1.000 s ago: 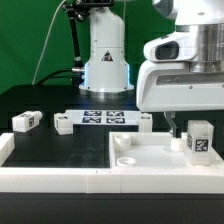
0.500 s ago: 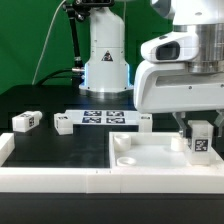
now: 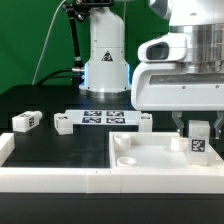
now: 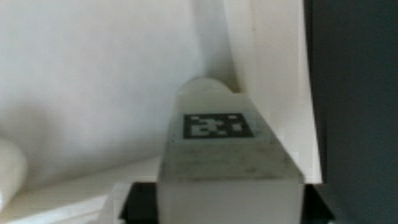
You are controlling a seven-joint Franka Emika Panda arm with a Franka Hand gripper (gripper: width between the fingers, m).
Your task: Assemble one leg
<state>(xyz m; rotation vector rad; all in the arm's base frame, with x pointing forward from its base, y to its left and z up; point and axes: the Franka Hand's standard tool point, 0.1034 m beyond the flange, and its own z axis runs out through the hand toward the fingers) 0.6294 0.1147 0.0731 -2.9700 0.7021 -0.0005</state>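
Note:
The leg (image 3: pixel 199 141), a small white block with a square tag on its face, stands upright on the large white square part (image 3: pixel 140 160) near its right side in the exterior view. My gripper (image 3: pixel 199 128) is down over the leg, with a finger on each side, shut on it. In the wrist view the leg (image 4: pixel 222 150) fills the middle, tag facing the camera. The dark fingers (image 4: pixel 146 203) press against both its sides at my gripper (image 4: pixel 226 206). The white part (image 4: pixel 89 90) lies behind it.
Three more white legs lie on the black table: one (image 3: pixel 25 121) at the exterior view's left, one (image 3: pixel 63 124) beside the marker board (image 3: pixel 103 118), one (image 3: pixel 146 121) past it. The arm's white base (image 3: pixel 105 60) stands behind. A raised white rim (image 3: pixel 60 178) runs along the front.
The visible finger has moved toward the exterior view's right, up against the leg, and the hand has shifted slightly. The jaws have shut on the leg. The leg stays in place.

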